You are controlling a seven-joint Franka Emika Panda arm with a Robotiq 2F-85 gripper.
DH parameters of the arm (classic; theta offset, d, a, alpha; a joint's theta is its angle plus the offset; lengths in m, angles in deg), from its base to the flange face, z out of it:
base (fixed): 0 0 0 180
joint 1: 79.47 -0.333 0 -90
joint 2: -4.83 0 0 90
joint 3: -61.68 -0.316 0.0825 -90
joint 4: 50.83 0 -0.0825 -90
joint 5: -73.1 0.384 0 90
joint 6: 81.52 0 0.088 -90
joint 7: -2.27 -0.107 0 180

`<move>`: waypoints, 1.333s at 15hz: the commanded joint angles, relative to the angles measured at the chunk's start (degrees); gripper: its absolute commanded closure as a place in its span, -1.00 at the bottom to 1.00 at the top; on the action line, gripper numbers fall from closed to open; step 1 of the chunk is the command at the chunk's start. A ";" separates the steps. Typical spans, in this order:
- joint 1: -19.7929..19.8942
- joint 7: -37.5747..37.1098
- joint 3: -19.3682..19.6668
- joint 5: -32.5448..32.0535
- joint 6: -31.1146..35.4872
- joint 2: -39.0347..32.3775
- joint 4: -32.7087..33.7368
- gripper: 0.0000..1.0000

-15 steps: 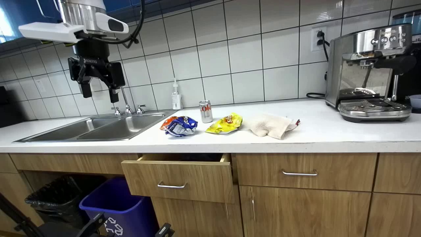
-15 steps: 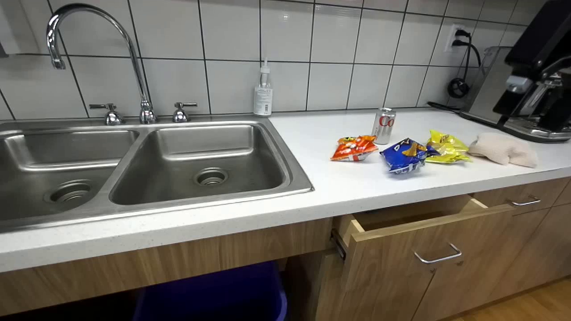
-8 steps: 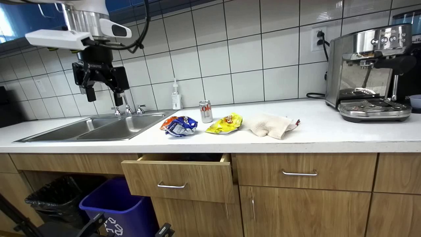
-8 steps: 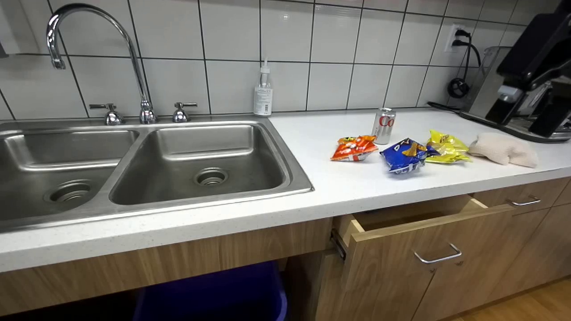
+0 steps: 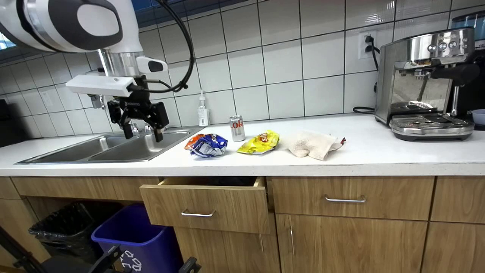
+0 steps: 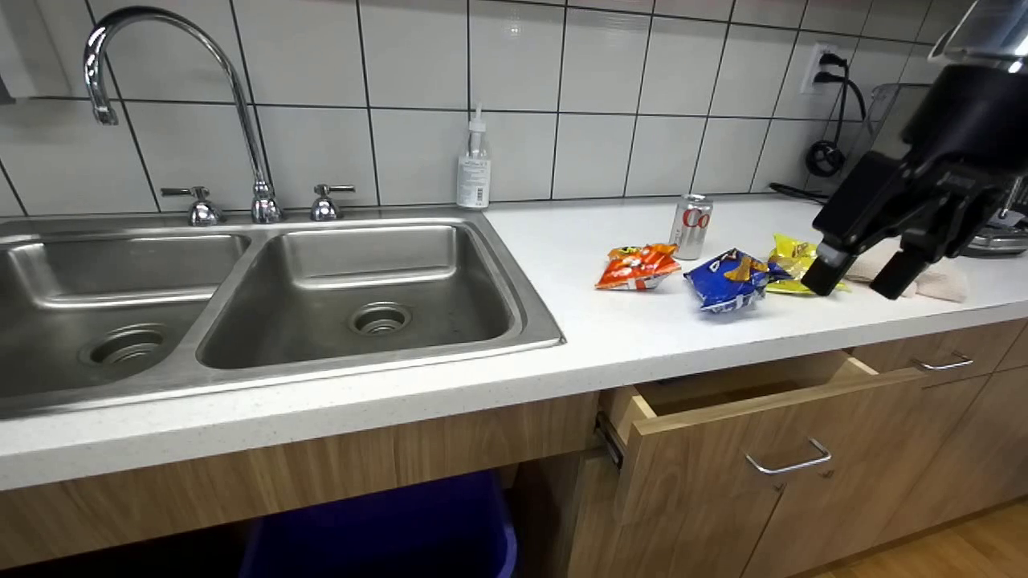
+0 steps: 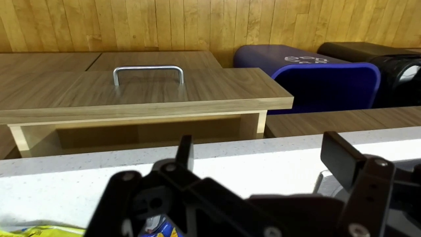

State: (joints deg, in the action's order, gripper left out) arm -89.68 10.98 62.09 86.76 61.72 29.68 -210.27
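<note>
- One gripper (image 7: 258,144) hung in the air above the counter (image 5: 379,151); it was released, its two fingers (image 7: 338,158) spread wide, with counter visible between them in the wrist view;
- One drawer (image 5: 204,201) stood pulled partway out beneath the counter, with one handle (image 7: 148,67) on its front; in the wrist view it showed just past the gripper;
- One orange bag (image 6: 637,266), one blue bag (image 6: 728,281) and one yellow bag (image 6: 793,258), three in all, lay on the counter; the blue bag sat between the other two in an exterior view; parts of the blue and yellow bags showed low in the wrist view;
- One can (image 5: 237,131) stood upright behind the bags; one cloth (image 5: 310,144) lay bunched beside the yellow bag;
- One double sink (image 6: 385,265) had one tap (image 6: 235,84) and two levers (image 6: 324,207) along its back; one pump bottle (image 6: 474,177) stood near its back corner;
- One coffee machine (image 5: 420,83) stood past the cloth; one wall socket (image 5: 362,45) near it took two plugs (image 6: 833,60);
- One blue bin (image 5: 155,252) and one black bin (image 5: 68,242) stood below the sink.
</note>
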 commanded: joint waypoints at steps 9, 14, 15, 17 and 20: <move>1.70 1.13 -1.00 -3.73 22.70 -22.83 3.66 -1.00; 3.66 -1.45 -1.12 -10.07 28.88 -29.47 5.26 -1.00; 3.93 -2.15 -0.93 -11.47 29.60 -30.44 5.64 -1.00; 4.12 -3.87 -0.39 -13.83 30.90 -32.52 6.54 -1.00; 3.00 -7.63 1.24 -17.38 31.99 -34.99 7.64 -1.00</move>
State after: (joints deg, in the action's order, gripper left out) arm -86.60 7.75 62.45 73.43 91.96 -2.41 -204.55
